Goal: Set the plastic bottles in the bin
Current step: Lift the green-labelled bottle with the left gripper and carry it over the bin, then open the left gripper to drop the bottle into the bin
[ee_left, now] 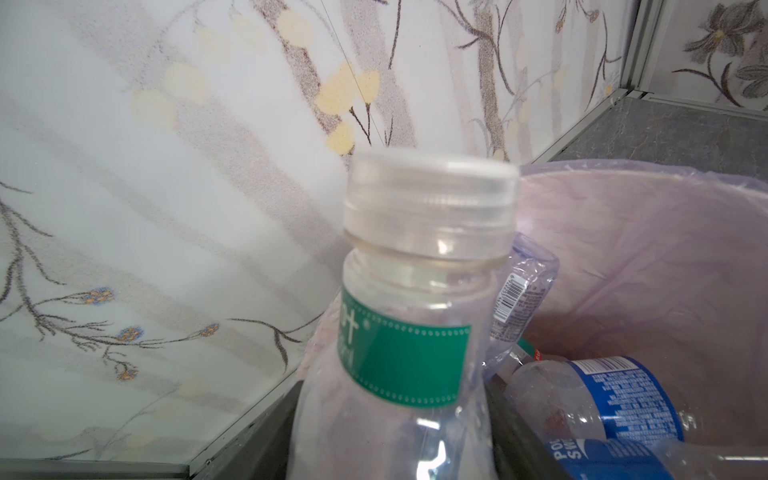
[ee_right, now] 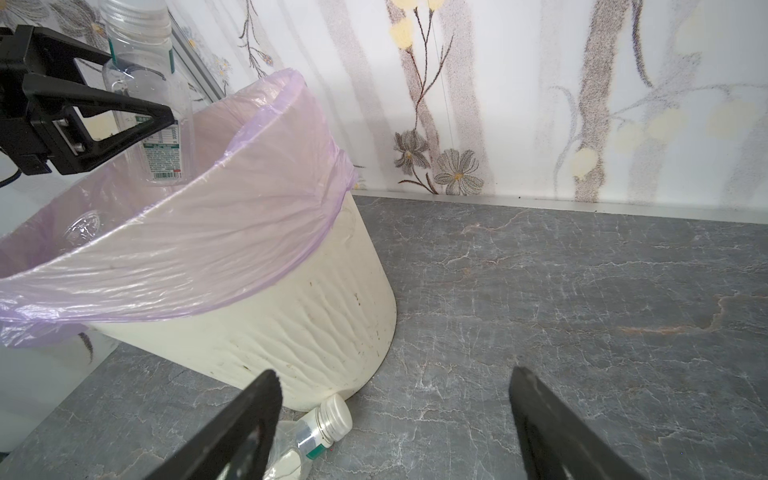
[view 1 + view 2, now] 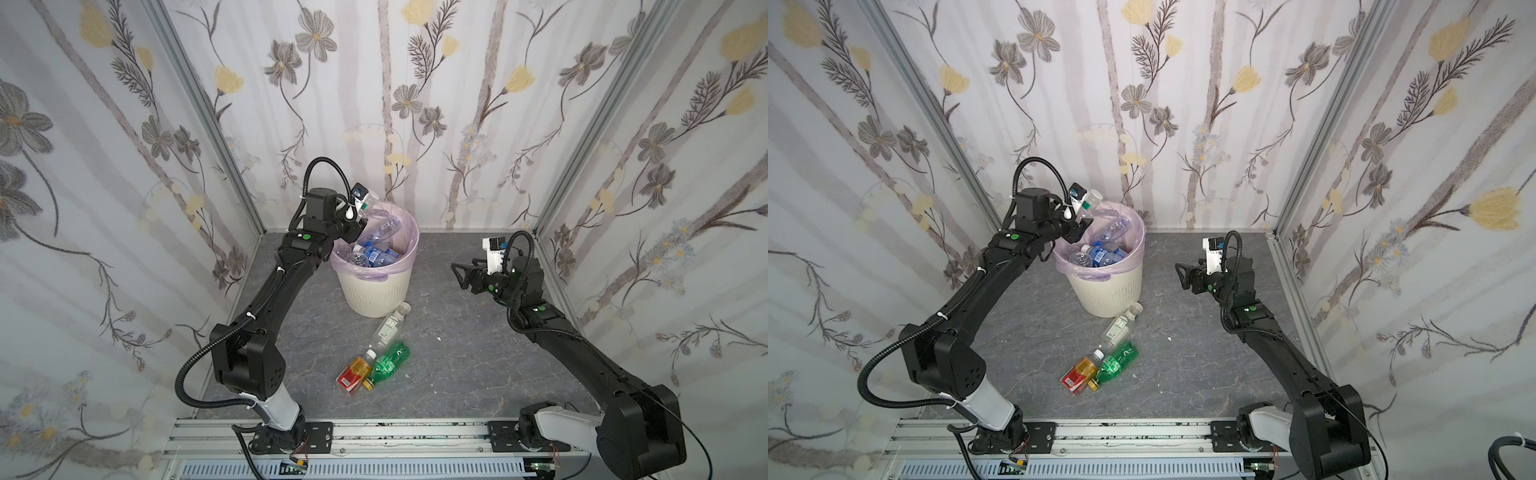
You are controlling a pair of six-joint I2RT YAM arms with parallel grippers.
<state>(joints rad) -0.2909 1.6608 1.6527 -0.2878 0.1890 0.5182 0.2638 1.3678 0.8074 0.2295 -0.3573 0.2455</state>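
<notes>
Right wrist view: the left claw (image 2: 143, 85) clamps a clear bottle (image 2: 153, 62) upright, cap up, over the mouth of the bin (image 2: 291, 324), near its rim; the right claw (image 2: 395, 376) hangs apart, empty.

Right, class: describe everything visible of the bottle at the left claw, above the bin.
The clear plastic bottle has a translucent white screw cap, a green band label at the shoulder and a white label with barcode lower down. It looks empty. It stands upright, cap up, between fingers of the left claw, base about level with the bin rim, over its mouth. The claw grips it.
</notes>
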